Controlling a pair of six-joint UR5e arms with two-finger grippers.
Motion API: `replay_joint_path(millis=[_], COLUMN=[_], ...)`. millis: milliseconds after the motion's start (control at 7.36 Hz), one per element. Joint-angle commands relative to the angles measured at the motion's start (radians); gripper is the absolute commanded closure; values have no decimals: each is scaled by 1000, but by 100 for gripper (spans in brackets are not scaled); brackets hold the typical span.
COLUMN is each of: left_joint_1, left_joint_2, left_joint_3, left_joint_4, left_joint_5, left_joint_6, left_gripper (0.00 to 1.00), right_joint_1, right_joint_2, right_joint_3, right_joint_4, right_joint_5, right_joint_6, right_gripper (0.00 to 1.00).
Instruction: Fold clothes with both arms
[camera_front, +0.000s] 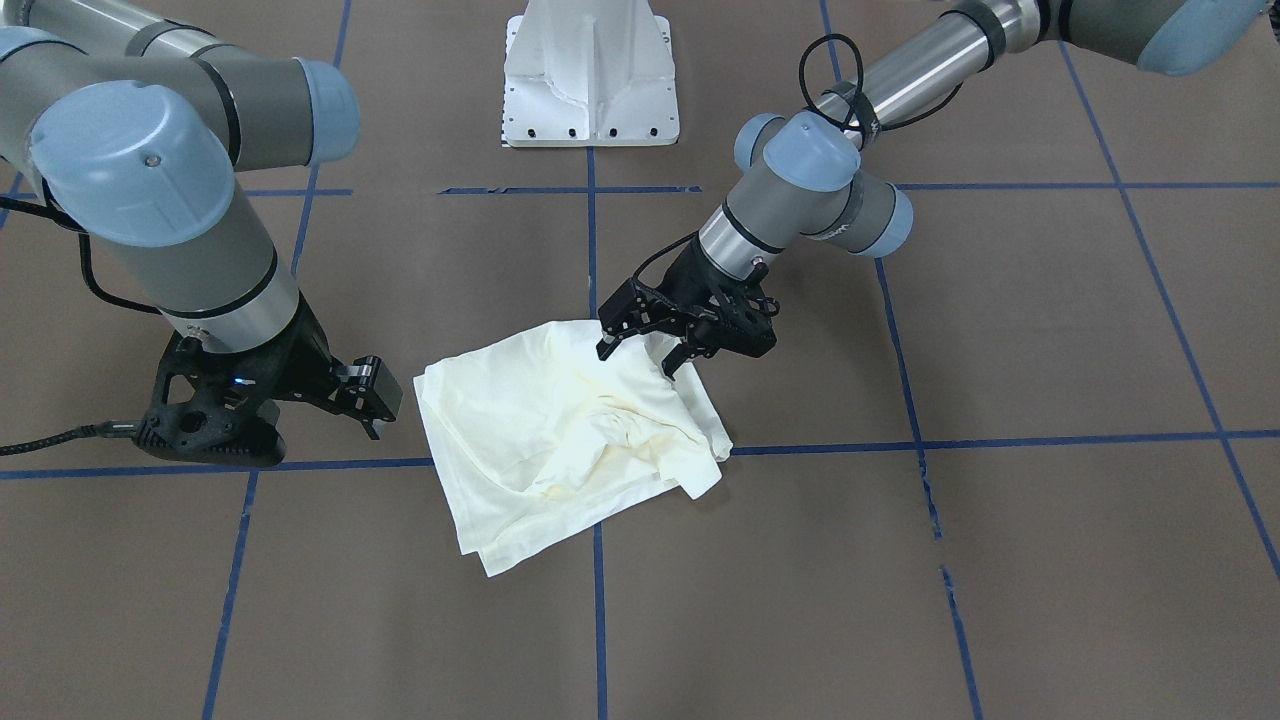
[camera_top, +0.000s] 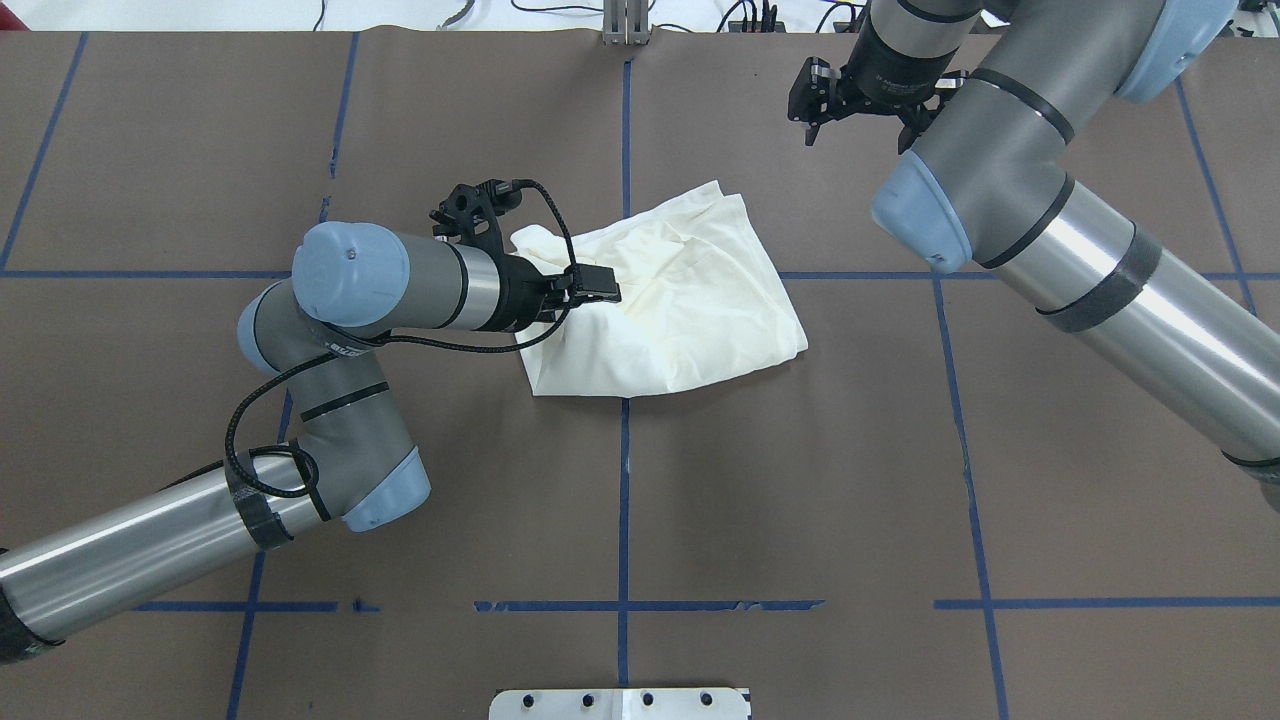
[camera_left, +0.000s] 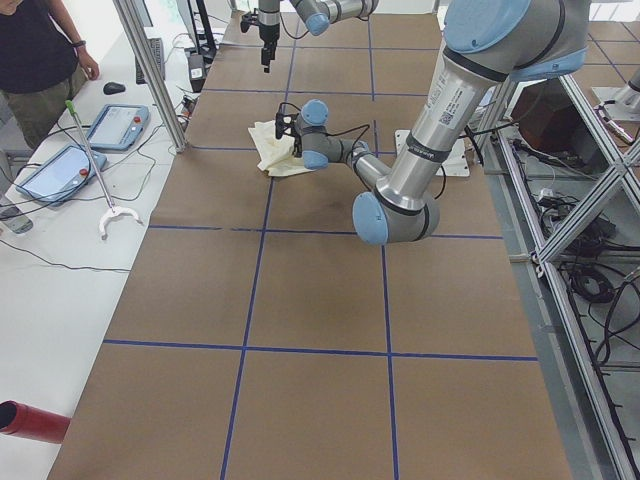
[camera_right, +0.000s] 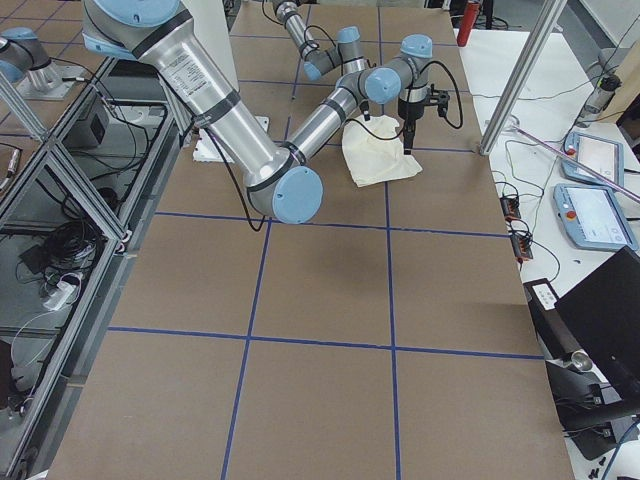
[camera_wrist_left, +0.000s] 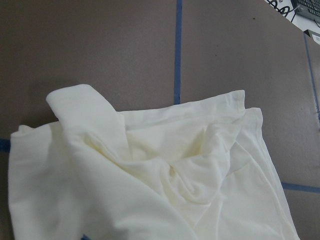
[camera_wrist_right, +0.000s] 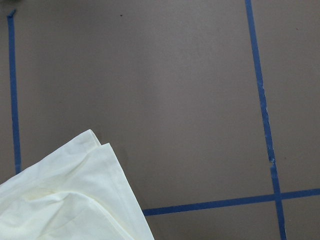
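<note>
"Where's the shirt (camera_top: 680, 300) lying?"

"On the desk (camera_top: 900, 450), about midway between its two ends, in the half toward the operators' edge."

"And the arms?"

"The left gripper (camera_front: 638, 360) is over the shirt's edge on the robot's left. The right gripper (camera_top: 858, 125) is apart from the shirt, beyond its corner on the robot's right, nearer the operators' edge. The pedestal base (camera_front: 590, 75) stands at the robot's edge."
</note>
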Motion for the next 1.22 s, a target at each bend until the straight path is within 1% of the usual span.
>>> replay_joint_path(millis=[0, 272, 544, 679, 815, 1087], left_joint_1=[17, 53, 62, 65, 74, 82], left_joint_2=[-11, -15, -9, 6, 49, 91], left_joint_3=[18, 18, 0, -35, -76, -124], left_joint_4=[0, 0, -3, -2, -2, 6], left_joint_5=[-8, -13, -101, -133, -137, -179], left_joint_6=[6, 7, 42, 44, 44, 41], left_gripper=[0, 0, 0, 0, 0, 0], right_joint_1=[2, 5, 5, 5, 5, 5], right_joint_2=[-1, -8, -10, -11, -11, -17], right_joint_3=[0, 2, 2, 2, 0, 0], right_joint_4=[0, 0, 0, 0, 0, 0], right_joint_5=[0, 0, -3, -5, -6, -8], right_joint_6=[0, 0, 0, 0, 0, 0], right_gripper=[0, 0, 0, 0, 0, 0])
